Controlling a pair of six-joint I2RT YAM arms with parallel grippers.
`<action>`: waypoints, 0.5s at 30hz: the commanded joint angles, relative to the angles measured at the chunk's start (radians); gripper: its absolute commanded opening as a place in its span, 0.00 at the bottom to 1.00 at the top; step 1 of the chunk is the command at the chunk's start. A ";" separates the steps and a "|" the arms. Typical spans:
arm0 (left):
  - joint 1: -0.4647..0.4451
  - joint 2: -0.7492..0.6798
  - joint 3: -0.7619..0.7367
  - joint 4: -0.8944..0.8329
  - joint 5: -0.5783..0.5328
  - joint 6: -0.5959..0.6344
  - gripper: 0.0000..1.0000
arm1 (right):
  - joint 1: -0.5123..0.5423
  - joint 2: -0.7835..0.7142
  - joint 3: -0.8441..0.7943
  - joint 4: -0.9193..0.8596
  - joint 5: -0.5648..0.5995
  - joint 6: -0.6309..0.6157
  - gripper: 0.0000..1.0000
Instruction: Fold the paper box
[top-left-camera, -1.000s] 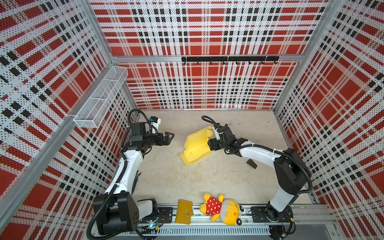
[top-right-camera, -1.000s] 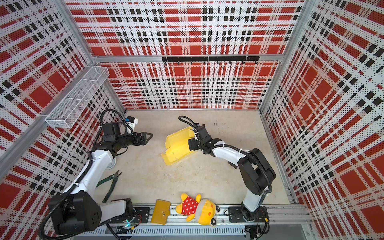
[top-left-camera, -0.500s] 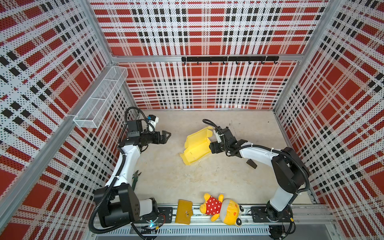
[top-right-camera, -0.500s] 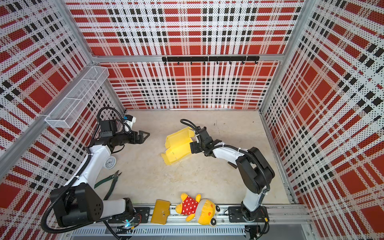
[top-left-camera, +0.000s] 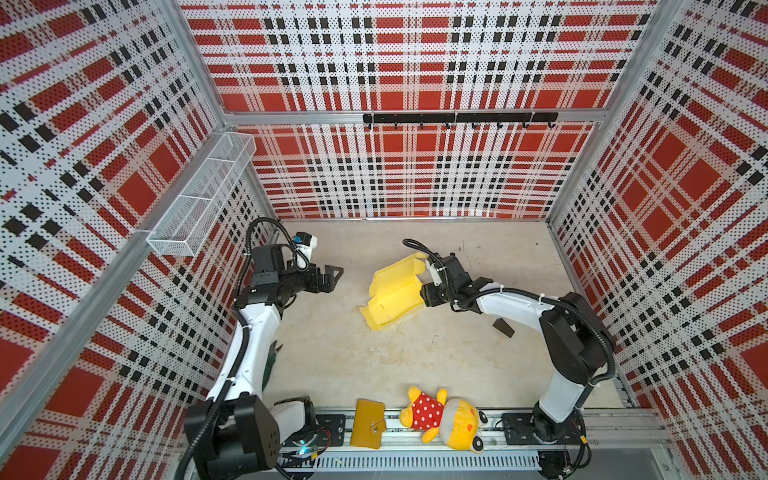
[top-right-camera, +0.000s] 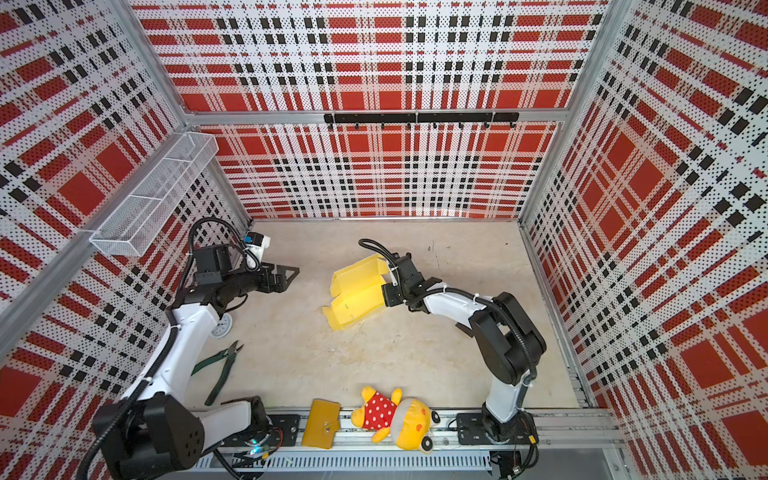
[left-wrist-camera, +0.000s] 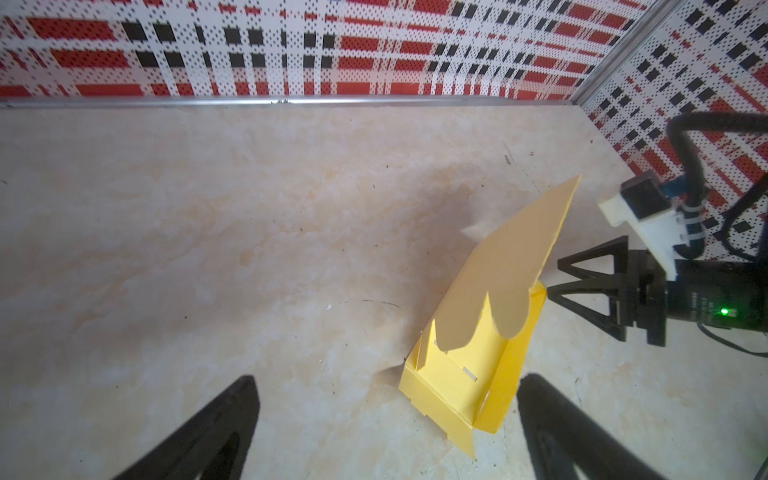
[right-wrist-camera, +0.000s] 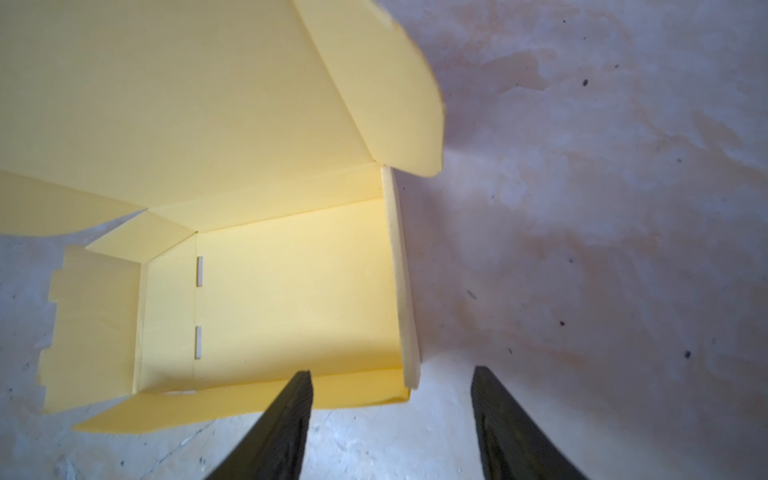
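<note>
While the right fingers (right-wrist-camera: 286, 424) stand partly apart, astride a near corner of the paper box (right-wrist-camera: 270, 291) and clamping nothing, the left fingers (left-wrist-camera: 224, 432) gape wide, well apart from it. The box sits mid-way across the bench (top-left-camera: 332, 365), half formed, lid raised. Thin card should be light, springy, easily creased or pushed along; a wall edge beside a crease looks the safest hold.

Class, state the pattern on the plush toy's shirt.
The plush toy's shirt is red with white dots, clearest in a top view.
</note>
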 joint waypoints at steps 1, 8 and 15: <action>-0.022 -0.030 -0.001 0.007 0.001 -0.014 0.99 | 0.002 0.061 0.058 0.033 -0.008 0.015 0.62; -0.070 0.028 0.040 0.012 0.002 -0.038 0.99 | 0.016 0.153 0.131 0.049 0.028 0.043 0.58; -0.086 0.107 0.091 -0.018 0.011 -0.048 0.99 | 0.014 0.242 0.248 -0.032 0.049 0.167 0.52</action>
